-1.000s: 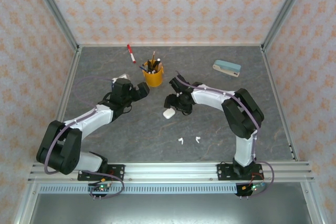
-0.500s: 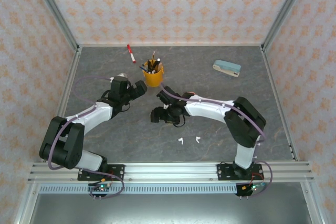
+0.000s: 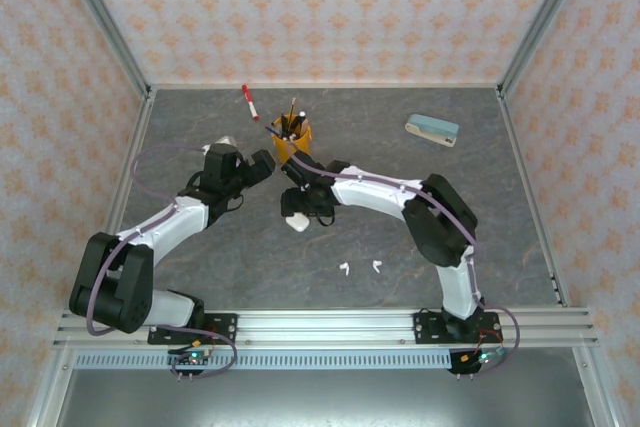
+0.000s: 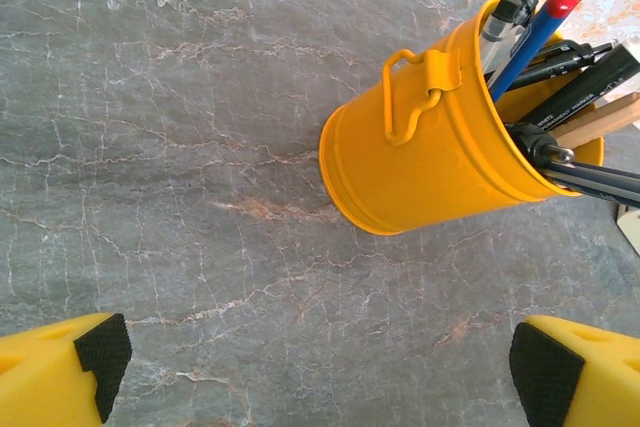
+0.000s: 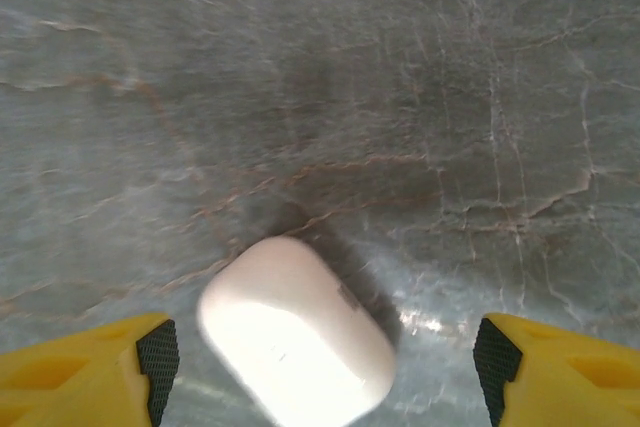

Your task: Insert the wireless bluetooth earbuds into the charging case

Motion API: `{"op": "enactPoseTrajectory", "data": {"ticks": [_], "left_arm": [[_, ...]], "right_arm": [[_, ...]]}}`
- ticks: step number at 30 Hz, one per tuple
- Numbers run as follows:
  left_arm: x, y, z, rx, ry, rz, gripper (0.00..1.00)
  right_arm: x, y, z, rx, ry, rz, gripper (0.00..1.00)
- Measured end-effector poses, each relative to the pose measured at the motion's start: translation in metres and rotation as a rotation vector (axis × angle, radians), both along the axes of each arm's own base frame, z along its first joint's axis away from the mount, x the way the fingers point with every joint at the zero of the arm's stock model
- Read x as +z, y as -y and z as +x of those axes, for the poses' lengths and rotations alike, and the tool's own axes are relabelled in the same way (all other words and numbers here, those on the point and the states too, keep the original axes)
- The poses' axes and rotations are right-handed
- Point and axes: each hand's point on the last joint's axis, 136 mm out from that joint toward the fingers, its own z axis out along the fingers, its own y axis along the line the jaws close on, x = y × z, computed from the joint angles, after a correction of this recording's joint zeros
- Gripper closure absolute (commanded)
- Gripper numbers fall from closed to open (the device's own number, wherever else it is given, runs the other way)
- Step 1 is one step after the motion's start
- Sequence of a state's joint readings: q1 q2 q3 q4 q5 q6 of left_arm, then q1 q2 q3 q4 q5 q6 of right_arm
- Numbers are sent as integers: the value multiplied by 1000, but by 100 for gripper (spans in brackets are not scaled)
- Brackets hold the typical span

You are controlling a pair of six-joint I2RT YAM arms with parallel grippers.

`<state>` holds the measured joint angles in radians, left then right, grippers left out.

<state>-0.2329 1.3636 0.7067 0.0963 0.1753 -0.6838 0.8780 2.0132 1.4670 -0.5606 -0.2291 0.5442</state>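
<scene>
Partly hidden beneath the right gripper (image 5: 326,359) from above and blurred bright at the wrist, the white charging case (image 5: 296,333) lies on the counter (image 5: 420,97) between that gripper's spread pads, its long axis slanting upper-left to lower-right, with two tiny white earbuds (image 3: 343,269) well apart toward the bases, while the left gripper (image 4: 315,362) gapes empty before the yellow pen cup (image 4: 420,157).

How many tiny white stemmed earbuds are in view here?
2. The left tiny white stemmed earbud and the right white earbud lie apart on the grey marbled table, toward its near edge. More may be hidden under the arms.
</scene>
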Motion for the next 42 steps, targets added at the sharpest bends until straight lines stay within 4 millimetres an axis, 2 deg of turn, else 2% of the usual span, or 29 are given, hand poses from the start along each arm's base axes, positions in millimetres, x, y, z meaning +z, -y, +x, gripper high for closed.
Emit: {"op": "enactPoseTrajectory", "data": {"ticks": [3,6,11,14,17,19,21,24,29,31,33,35,39,42], "left_arm": [[2,0,-1,1,3,-1,0],[3,0,-1,0,5,-2,0],[3,0,-1,0,4,-1,0],[2,0,-1,0,2,-1,0],[1,-3,-2,7,-4,1,0],[1,-8,-1,20,-7,1,0],[0,-13,0,33,-9,2,0],[0,-21,1,52,-12,2,0],[0,-31,2,79,-15,2,0],[1,-35,1,88,-12,2,0],[4,-37,1,94,-5,0,0],[6,-38,1,97,0,0,0],[6,-38,1,97,-2,0,0],[6,-38,1,96,-4,0,0]], "right_arm": [[-14,-2,1,0,-19,-7,23],[-13,-7,2,6,-16,22,24],[-13,-15,-9,33,-35,75,25],[-11,-27,-29,80,-65,121,25],[-7,-40,-65,161,-110,157,25],[2,-46,-86,214,-121,178,25],[18,-49,-96,259,-99,197,24],[41,-42,-86,272,-24,175,23],[70,-33,-42,303,147,60,18],[74,-33,-30,345,201,7,18],[66,-33,-22,413,228,-57,17],[49,-31,-21,481,222,-123,17],[11,-21,-26,597,165,-234,17],[-6,-15,-29,651,131,-284,17]]}}
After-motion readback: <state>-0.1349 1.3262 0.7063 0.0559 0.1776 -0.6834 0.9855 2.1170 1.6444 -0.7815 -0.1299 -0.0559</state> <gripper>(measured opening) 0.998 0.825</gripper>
